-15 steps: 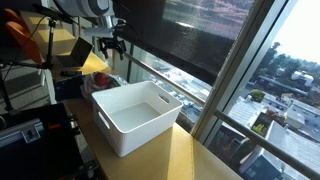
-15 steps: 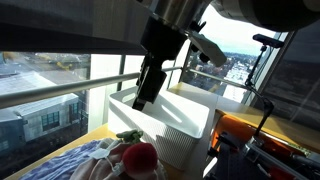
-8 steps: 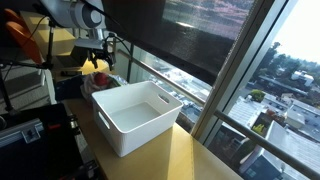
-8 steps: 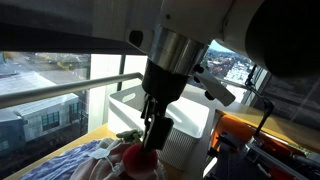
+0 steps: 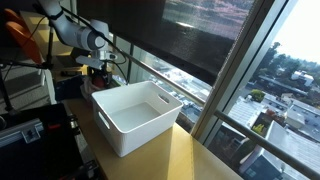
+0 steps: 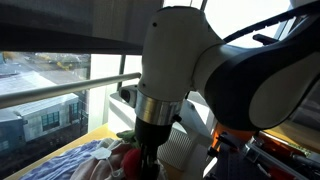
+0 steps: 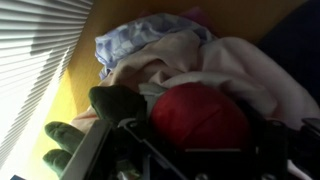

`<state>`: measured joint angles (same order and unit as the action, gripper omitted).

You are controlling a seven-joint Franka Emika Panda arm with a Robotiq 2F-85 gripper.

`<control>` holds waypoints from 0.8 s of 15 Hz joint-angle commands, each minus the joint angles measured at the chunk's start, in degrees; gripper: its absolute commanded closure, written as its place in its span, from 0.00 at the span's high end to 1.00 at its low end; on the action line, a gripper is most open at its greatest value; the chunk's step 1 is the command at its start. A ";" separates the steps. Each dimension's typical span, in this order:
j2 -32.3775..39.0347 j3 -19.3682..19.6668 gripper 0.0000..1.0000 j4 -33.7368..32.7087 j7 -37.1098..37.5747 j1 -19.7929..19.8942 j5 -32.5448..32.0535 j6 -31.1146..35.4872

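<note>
Gripper [image 7: 200, 150], fingers apparently spread to either side, hangs over a round red plush toy [image 7: 200, 115] nestled on a heap of crumpled cloths [image 7: 150, 45] beside the white bin [image 5: 135, 135]; likely light, soft and squashy, best pinched across its middle.

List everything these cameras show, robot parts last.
Rectangular plastic bin: one, white, on the wooden tabletop by the window.
Round soft ball: one, red, on the cloth pile, right at the gripper.
Leafy top: one, green, part of the ball.
Patterned cloth: one, blue, in the pile.
Plain cloth: one, cream, in the pile.
Wooden tabletop: one, yellow-brown, under the bin.
Robot arm: one, white, above the pile.
Gripper: one, black, low at the ball; grip unclear.
</note>
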<state>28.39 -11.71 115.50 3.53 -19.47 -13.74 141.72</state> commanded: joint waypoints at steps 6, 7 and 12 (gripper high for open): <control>-8.87 -0.73 0.22 0.47 -3.80 4.66 7.99 -3.39; -10.82 -0.26 0.14 0.70 -3.61 5.13 8.09 -3.58; -21.31 4.91 0.05 1.97 -2.04 9.39 4.95 -4.50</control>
<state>13.68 -9.24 114.87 1.55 -12.65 -7.87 138.77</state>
